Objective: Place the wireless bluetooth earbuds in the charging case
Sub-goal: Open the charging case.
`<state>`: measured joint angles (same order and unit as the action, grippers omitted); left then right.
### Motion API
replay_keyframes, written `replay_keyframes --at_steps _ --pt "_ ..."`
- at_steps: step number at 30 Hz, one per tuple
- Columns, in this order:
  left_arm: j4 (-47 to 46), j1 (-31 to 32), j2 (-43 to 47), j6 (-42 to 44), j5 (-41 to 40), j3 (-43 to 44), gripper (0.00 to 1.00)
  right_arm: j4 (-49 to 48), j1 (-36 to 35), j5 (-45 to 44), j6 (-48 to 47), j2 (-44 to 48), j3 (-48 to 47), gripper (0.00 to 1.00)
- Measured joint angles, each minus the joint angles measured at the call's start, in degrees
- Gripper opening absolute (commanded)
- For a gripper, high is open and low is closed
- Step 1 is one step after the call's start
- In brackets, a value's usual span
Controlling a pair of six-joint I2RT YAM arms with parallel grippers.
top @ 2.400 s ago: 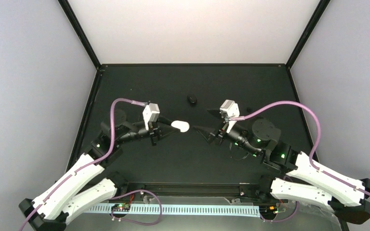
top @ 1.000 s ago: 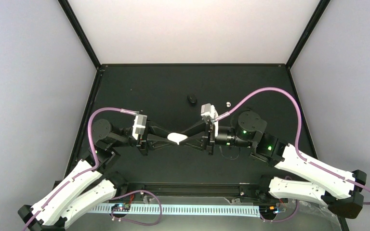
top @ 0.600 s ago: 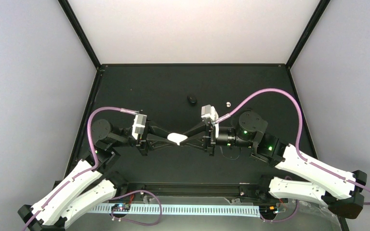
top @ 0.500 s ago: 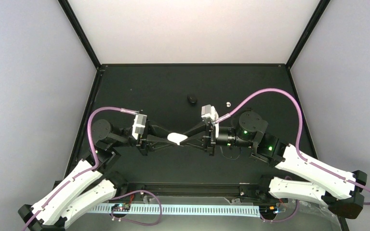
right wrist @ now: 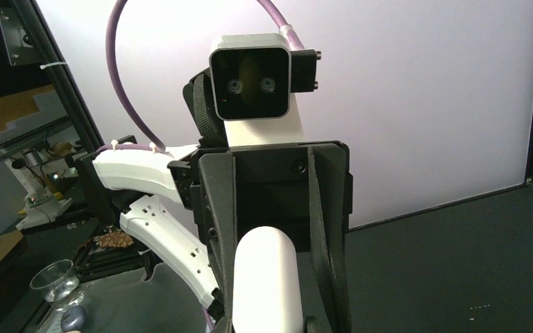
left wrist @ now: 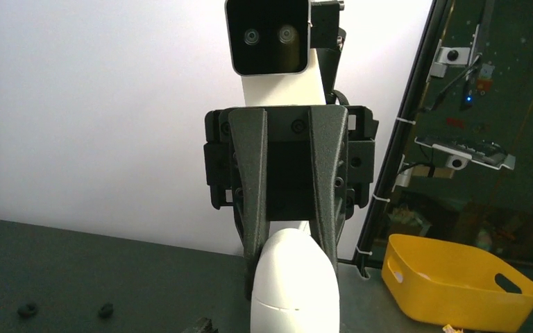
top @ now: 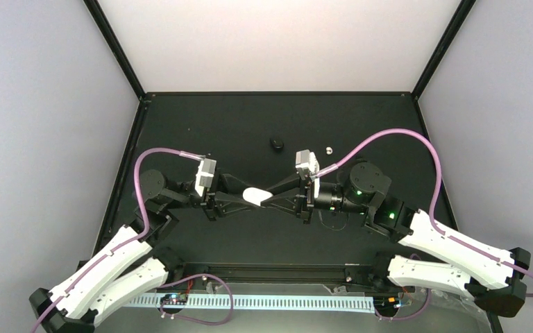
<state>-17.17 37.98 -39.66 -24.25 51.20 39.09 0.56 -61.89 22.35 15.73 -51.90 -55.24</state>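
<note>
The white pill-shaped charging case [top: 255, 196] hangs above the table's middle, between both grippers, which meet nose to nose. My right gripper [top: 271, 197] is shut on its far end; in the left wrist view its two fingers [left wrist: 255, 208] press both sides of the case [left wrist: 293, 284]. My left gripper [top: 245, 199] stands slightly open around the other end; the right wrist view shows a gap between the case [right wrist: 267, 284] and one left finger [right wrist: 326, 236]. One tiny white earbud [top: 328, 148] lies on the mat behind the right arm.
A small black oval case [top: 276, 143] sits on the mat behind the grippers. A yellow bin [left wrist: 458, 281] stands beyond the table's edge on the right. A clear cup [right wrist: 54, 277] stands off the table on the left.
The right gripper has closed on the case. The left gripper's jaws have loosened from it. Both wrists have shifted slightly to the right with the case.
</note>
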Motion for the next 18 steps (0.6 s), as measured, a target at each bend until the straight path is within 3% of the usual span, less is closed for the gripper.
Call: replay_keyframes --at_steps 8,18 --pt "-3.6 0.0 -1.0 -3.4 0.0 -0.2 0.42 -0.8 0.0 -0.8 -0.2 0.0 0.5 0.08" --pt "-6.7 0.0 -1.0 -6.3 0.1 -0.8 0.32 -1.1 0.0 -1.6 -0.2 0.0 0.7 0.08"
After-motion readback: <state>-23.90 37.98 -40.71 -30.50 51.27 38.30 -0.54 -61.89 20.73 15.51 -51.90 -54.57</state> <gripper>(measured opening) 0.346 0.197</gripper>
